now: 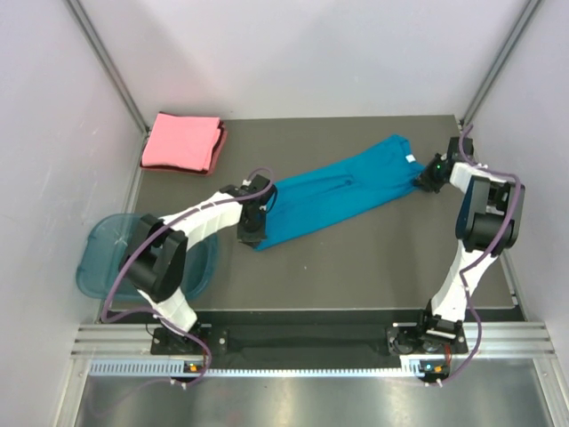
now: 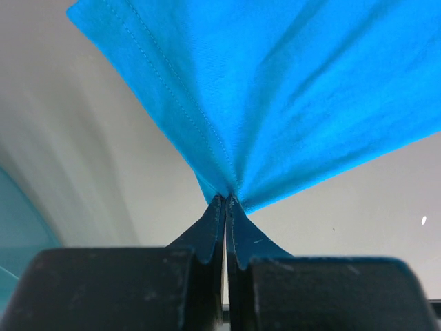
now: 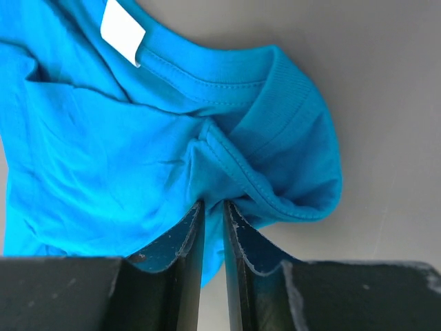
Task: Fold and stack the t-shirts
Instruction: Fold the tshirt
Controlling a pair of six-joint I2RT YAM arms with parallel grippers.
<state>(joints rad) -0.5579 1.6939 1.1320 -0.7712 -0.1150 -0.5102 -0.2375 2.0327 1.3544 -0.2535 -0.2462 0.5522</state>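
A teal-blue t-shirt (image 1: 342, 194) lies stretched in a long diagonal band across the dark table, between my two grippers. My left gripper (image 1: 252, 233) is shut on its lower hem corner (image 2: 226, 194), and the cloth (image 2: 275, 89) fans out taut from the pinch. My right gripper (image 1: 425, 178) is shut on bunched fabric (image 3: 215, 201) near the collar (image 3: 275, 103); the white neck label (image 3: 122, 31) shows above. The salmon-pink t-shirt (image 1: 183, 141) sits folded at the table's back left corner, away from both grippers.
A translucent blue plastic tub (image 1: 105, 253) stands on the table's front left corner, partly under the left arm. White walls close in the back and both sides. The dark table (image 1: 356, 267) runs to a metal rail at the front.
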